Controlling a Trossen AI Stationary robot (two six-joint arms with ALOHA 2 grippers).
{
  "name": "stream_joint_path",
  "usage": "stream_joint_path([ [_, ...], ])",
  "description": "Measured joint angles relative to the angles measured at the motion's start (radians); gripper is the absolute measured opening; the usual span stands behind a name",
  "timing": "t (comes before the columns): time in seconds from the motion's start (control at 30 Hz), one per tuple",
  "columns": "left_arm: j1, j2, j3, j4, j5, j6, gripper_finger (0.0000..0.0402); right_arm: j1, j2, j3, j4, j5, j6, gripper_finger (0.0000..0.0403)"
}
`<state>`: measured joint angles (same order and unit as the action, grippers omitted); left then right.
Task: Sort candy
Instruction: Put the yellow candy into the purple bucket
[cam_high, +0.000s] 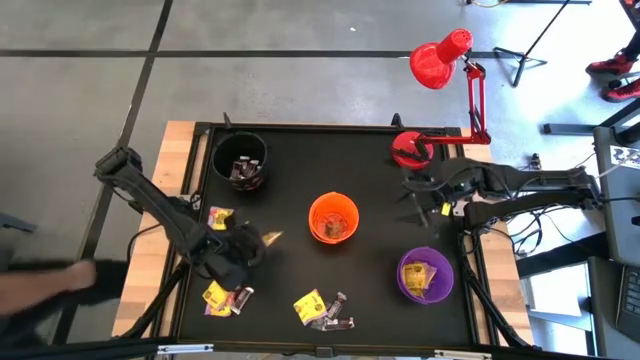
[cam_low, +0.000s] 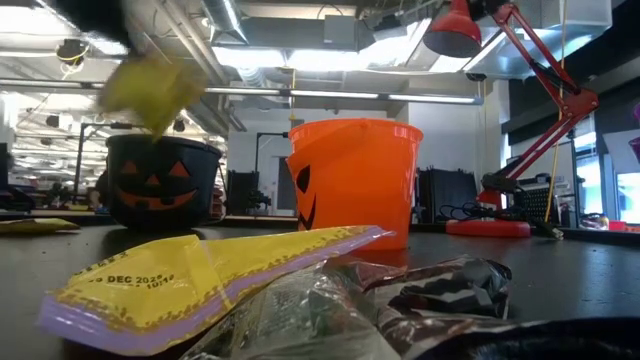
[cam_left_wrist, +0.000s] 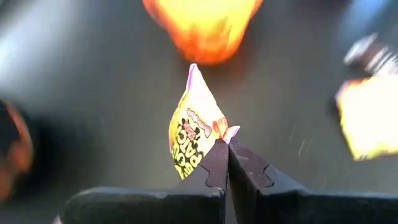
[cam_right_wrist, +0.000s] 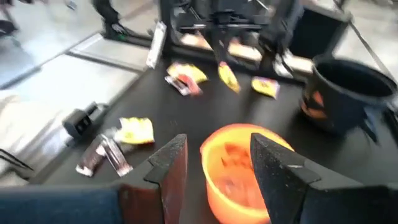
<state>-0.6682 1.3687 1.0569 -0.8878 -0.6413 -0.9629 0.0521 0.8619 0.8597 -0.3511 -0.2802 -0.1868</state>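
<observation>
- One small yellow-wrapped candy with pink marks is being carried: the left claw is pinching it by a corner of its wrapper, fingers pressed together on the crinkled edge, and holding it clear above the black counter.
- Judging by this, the step in hand is the carry after a pick; the drop into a cup is not yet done.
- In the high view the left claw is sitting near the counter's left side, with the round orange plastic cup off to its right and the round black cup at the counter's top left.
- The round purple cup is already holding yellow wrappers, so the next move is probably calling for a long carry across to it, then parting the fingers squarely over its mouth.
- The thin corner grip is looking marginal; the sweet is hanging tilted and could be slipping if swung fast.
- The right claw is waiting with its fingers apart above the counter's right side, looking toward the orange cup.
- Several more sweets, yellow and dark or silvery, are lying loose along the counter's near edge, waiting to be sorted.
</observation>
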Motion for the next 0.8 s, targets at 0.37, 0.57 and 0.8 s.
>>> stream_joint_path([
  [0.37,0.042,0.000,0.150,0.376,-0.238,0.673,0.0000,0.001,0.210,0.000,0.336,-0.204,-0.029,0.0175],
  [0.57,0.115,0.021,0.151,0.548,-0.194,0.871,0.0000,0.001,0.329,0.000,0.523,-0.210,-0.083,0.0175],
  [0.8,0.208,0.077,0.151,0.616,-0.068,0.896,0.0000,0.001,0.426,0.000,0.646,-0.180,-0.107,0.0175],
])
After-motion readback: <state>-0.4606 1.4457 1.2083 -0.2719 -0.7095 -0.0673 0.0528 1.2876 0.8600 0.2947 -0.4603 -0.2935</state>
